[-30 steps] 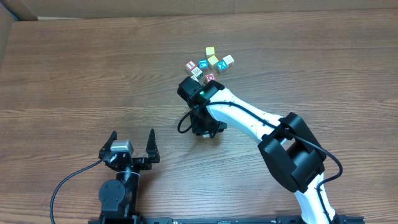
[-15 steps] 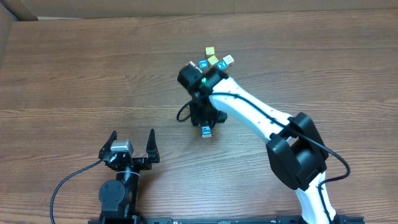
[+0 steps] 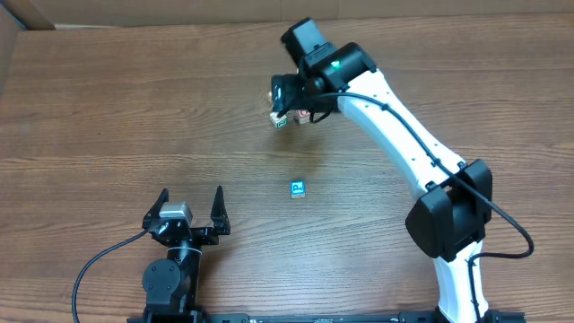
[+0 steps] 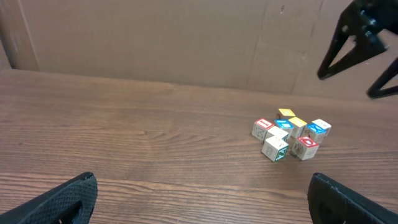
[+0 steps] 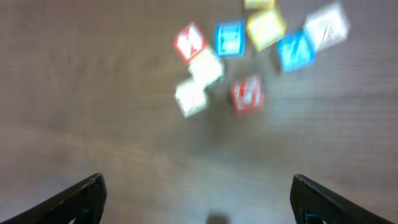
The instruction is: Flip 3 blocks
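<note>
White right arm (image 3: 395,112) with black joints (image 3: 447,220) and green light (image 3: 335,64); left gripper (image 3: 191,196) black.

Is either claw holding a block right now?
No. The left gripper and right gripper are both open and empty; one block lies alone on the table.
</note>
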Robot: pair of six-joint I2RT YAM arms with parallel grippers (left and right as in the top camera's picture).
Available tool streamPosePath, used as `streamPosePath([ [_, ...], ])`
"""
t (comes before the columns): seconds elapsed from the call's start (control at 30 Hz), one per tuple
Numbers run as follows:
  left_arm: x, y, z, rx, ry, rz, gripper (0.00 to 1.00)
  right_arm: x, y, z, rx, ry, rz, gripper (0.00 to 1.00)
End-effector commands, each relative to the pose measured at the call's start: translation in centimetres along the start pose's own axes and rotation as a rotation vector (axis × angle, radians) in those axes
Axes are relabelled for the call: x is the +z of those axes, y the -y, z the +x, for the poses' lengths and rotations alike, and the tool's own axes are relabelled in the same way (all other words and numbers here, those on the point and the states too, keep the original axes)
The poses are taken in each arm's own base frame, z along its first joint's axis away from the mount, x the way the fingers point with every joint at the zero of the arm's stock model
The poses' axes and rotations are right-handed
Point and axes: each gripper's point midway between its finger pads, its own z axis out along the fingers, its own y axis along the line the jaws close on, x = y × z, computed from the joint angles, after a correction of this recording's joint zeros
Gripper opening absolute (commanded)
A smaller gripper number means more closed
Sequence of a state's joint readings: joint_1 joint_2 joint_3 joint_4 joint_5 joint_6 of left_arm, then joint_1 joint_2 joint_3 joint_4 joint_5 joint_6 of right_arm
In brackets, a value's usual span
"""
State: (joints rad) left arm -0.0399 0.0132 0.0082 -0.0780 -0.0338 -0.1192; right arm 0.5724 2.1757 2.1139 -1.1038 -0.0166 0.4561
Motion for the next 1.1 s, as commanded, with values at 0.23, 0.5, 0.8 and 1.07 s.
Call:
streamPosePath([
  [0.23, 0.0, 0.3, 0.0, 0.022, 0.005, 0.015, 1.0, 6.9, 3.0, 0.1, -0.006, 0.113, 0.043, 0.81],
  [0.5, 0.0, 0.3, 0.0, 0.022, 0.005, 0.015, 1.0, 10.6, 3.9, 1.5, -0.007, 0.167, 0.014, 0.77],
  [0.8, 0.0, 0.3, 0.0, 0.022, 0.005, 0.015, 1.0, 12.7, 4.5, 1.5, -0.054, 0.278, -0.03, 0.64],
  [1.07, 0.0, 0.3, 0.0, 0.022, 0.005, 0.015, 1.0, 13.7, 6.9, 1.4, -0.041, 0.321, 0.087, 0.55],
])
